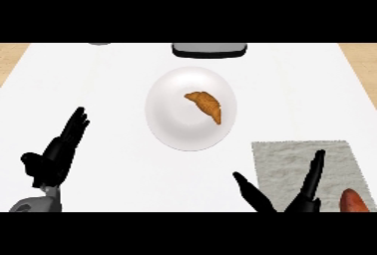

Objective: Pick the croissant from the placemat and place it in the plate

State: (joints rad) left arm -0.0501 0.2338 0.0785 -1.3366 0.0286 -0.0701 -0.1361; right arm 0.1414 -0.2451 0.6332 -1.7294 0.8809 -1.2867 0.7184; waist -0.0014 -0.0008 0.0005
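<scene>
The croissant (pixel 205 105) sits in the plate (pixel 165 117), right of centre. The right hand (pixel 312 177) hovers spread over the placemat (pixel 287 159), empty; left hand (pixel 55 157) rests spread. Pull back without brushing that reddish thing (pixel 353 201), possibly food.

Croissant (pixel 205 105): golden-brown, curved, lying flat on a diagonal, right of centre in the white plate (pixel 168 122). Grey textured placemat (pixel 283 159) lies lower right, near plate, apart.
</scene>
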